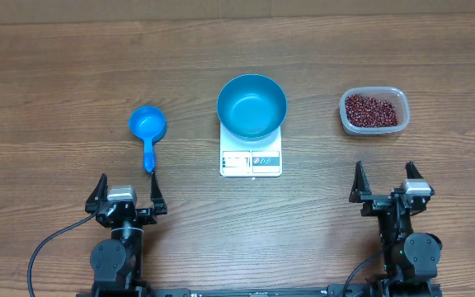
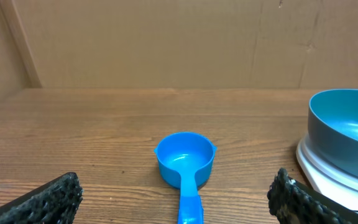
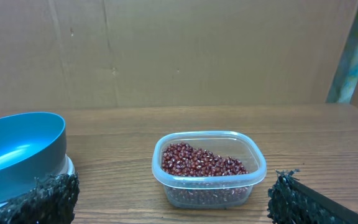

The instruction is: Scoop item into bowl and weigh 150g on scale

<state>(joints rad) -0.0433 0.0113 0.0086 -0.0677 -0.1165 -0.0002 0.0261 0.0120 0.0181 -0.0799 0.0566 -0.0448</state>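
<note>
- Two grippers, both empty: left gripper [image 1: 129, 177] and right gripper [image 1: 384, 169] sit at the near table edge, jaws spread fully wide, nothing between the fingers.
- Beans [image 1: 373, 110]: loose heap inside the clear tub [image 1: 344, 115], far right, straight ahead of the right gripper, well apart from the scale [image 1: 251, 162].
- Bowl [image 1: 251, 106] rests on the scale at centre, empty, wider than the platform. The display strip shows past the rim; its digits are too small to read.
- Scoop [image 1: 148, 125] lies left of the scale, cup up, with the handle [image 1: 149, 157] pointing back at the left gripper and its end near that gripper's inner finger.
- Beans, judged: tiny, hard and free-rolling, so no pinching them. They need the scoop and will scatter if it tips.
- Scoop, judged: light, stiff plastic, probably slick. Grip across the narrow handle near its end and keep the cup level.
- Tub, judged: thin and light, likely to slide when the scoop digs in, so the right gripper could brace its wall.
- Bowl, judged: smooth and only resting on the scale. A knock could shift it or spoil the reading.
- Task not started; the handle grab comes first.
</note>
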